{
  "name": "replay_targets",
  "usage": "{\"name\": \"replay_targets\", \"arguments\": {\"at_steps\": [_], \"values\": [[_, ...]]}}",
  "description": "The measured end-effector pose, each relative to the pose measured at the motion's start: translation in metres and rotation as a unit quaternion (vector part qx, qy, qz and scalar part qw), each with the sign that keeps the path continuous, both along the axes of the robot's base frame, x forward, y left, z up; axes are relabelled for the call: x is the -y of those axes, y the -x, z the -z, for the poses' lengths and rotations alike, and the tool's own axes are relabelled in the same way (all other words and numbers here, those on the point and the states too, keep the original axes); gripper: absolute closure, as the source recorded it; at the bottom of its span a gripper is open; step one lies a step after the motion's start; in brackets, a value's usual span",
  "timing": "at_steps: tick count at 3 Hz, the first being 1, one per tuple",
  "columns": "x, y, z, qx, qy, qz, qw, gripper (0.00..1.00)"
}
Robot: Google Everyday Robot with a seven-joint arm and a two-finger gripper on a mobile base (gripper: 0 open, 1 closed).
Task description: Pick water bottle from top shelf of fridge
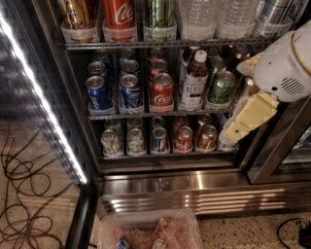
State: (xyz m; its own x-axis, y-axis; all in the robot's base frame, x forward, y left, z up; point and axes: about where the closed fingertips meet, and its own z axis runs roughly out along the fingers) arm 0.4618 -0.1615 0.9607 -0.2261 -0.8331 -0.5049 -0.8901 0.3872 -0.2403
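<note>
— What sort of place is this?
— A break room or shop corner, I cannot tell which: a glass-door fridge (170,182) with racks (121,116) of cans (162,92) and bottles (195,80), lit by a light strip (43,107).
— Anything else?
— Speckled floor (243,233), loose cables (22,177), and a robot hand (240,127) at the fridge's right, before the lower racks.

Tall red can (118,14), top shelf (160,44): Coca-Cola script, cut off above.
Short red can (162,92), middle rack (146,115): Coca-Cola script.
Brown-drink bottle (194,80): label print too small to read.
Gripper (235,132): at right, before the lower racks.
</note>
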Motion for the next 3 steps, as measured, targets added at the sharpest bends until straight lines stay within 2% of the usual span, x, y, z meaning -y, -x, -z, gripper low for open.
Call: {"name": "replay_targets", "arguments": {"at_steps": [1,2,3], "values": [[-0.013,-0.020,0.018,0.012,-0.072,0.030,0.9969,0.00],[-0.027,-0.043,0.020,0.049,-0.142,0.060,0.9868,0.00],[-0.034,-0.069,0.001,0.111,-0.190,0.082,0.9720,0.00]]}}
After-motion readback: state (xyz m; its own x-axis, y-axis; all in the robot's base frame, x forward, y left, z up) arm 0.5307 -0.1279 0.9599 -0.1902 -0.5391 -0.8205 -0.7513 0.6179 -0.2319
